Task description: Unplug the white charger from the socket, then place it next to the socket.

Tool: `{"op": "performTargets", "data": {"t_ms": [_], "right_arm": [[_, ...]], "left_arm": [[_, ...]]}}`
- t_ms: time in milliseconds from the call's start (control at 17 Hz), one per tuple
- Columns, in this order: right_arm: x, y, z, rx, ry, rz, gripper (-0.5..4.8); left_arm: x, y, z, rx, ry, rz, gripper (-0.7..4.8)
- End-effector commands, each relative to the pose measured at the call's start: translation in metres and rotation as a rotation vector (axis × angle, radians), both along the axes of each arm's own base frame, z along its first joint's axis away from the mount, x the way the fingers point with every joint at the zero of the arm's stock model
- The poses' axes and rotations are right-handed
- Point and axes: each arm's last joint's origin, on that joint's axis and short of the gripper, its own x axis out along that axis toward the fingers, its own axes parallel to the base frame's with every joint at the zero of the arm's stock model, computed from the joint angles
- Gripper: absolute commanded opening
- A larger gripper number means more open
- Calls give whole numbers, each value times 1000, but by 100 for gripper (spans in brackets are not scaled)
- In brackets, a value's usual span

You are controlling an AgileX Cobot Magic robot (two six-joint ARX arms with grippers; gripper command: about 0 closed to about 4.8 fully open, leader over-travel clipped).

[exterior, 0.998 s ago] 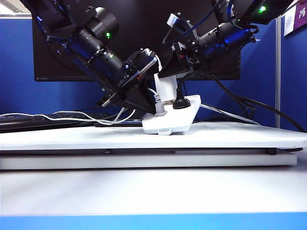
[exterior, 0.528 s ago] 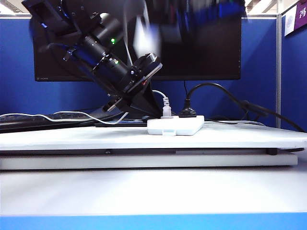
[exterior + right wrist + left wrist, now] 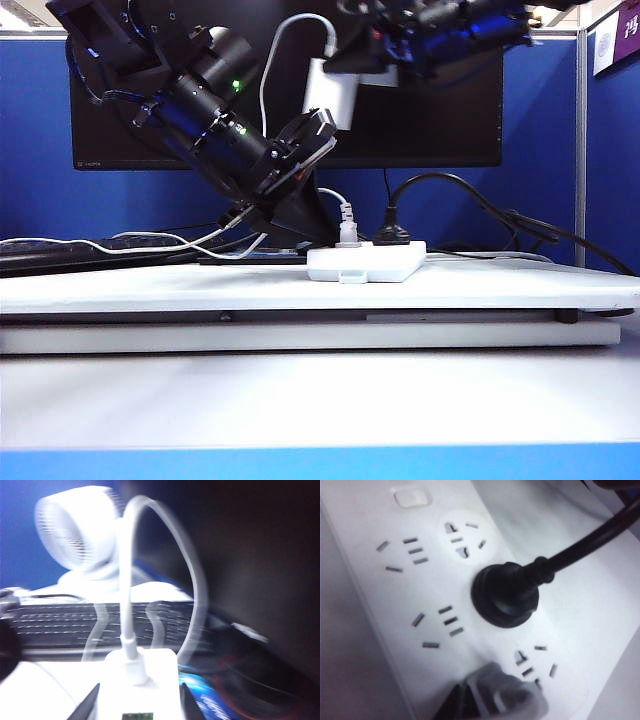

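White worktop point(image 3: 480, 285): right gripper point(image 3: 350, 75) jaws clamp the white charger point(image 3: 330, 95), a blocky adapter top-centre, clear of the socket point(image 3: 365, 263); left gripper point(image 3: 250, 215) jaws unclear.

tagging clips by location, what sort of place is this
Probably an office desk or lab bench: a dark monitor against blue partition panels, a keyboard and a small desk fan.

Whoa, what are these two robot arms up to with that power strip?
The right gripper has pulled the white charger out of the socket and holds it high above the table, its thin cable looping upward. The left gripper sits low beside the socket, near the grey plug; a black plug is also plugged in. The charger has yet to be set down beside the socket.
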Motion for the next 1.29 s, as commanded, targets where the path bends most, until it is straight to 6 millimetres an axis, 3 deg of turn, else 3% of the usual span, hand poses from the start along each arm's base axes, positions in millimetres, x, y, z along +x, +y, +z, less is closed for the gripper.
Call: {"op": "performTargets", "data": {"t_ms": [59,235,587,998,1291], "right_arm": [[0,-3,8,16,-54,-12,-1],[0,-3,9,23,-49,-24,-1],[0,-3,15,129,34,-25,-1],[-11,21,1,132,281,79,-1],[-26,46,-1,207,548,198,-1]], "left_arm": [[-10,3,-21,93,123,-3,-5],[-12,5,-7,85,65,-28,-5],[-41,23,82,-7,-184,12,-5],[-98,71,184,32,-598,425,-5],[-126,89,212,-16,-689,493,-5]]}}
